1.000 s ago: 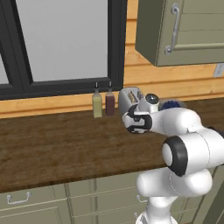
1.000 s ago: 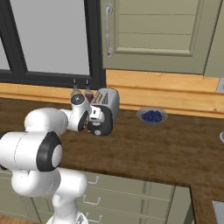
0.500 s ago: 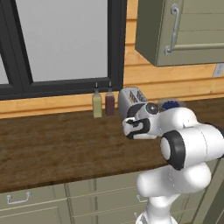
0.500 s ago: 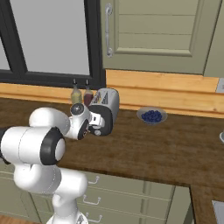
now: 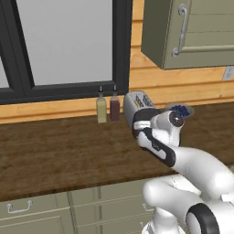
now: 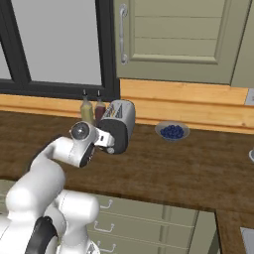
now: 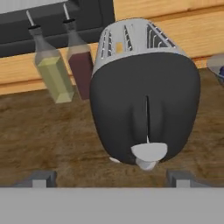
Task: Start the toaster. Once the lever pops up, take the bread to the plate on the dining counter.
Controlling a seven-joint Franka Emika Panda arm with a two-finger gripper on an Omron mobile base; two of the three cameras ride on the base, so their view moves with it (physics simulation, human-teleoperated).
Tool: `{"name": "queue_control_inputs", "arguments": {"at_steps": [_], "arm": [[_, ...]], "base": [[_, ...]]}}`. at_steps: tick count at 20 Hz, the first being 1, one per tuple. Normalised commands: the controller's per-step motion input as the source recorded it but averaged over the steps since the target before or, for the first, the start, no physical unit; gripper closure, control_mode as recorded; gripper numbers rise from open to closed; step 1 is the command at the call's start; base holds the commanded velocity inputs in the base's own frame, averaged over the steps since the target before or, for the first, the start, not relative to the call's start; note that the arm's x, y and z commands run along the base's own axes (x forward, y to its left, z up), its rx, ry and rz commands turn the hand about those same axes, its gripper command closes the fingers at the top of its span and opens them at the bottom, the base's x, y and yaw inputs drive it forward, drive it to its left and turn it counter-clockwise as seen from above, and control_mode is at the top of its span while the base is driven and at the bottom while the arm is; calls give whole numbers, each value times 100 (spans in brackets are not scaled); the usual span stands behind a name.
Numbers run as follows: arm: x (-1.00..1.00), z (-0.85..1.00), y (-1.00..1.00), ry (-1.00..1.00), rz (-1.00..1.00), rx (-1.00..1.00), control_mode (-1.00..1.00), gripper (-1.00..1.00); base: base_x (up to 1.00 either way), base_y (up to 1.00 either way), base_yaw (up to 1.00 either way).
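The toaster (image 7: pixel 144 87) stands just beyond the spread claw (image 7: pixel 109 178), its black end facing it; the arm reaches forward, low over the counter (image 5: pixel 55 151).

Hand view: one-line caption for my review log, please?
Black end panel of the toaster fills the frame, its lever low, two bottles behind left, gripper tips wide apart.
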Motion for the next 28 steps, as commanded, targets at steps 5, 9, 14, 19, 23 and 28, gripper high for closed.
{"name": "queue_control_inputs", "arguments": {"at_steps": [5, 9, 14, 19, 23, 28], "arm": [[-19, 100, 0, 5, -10, 15, -100, -100], [0, 100, 0, 17, -7, 5, -100, -100], [0, 100, 0, 14, -8, 0, -100, -100], [-10, 88, 0, 6, -3, -11, -100, -100], [-16, 48, 0, 0, 0, -17, -100, -100], [-20, 11, 0, -1, 0, -12, -100, -100]], "base": [[0, 0, 0], [0, 0, 0], [0, 0, 0], [0, 0, 0], [0, 0, 0], [0, 0, 0]]}}
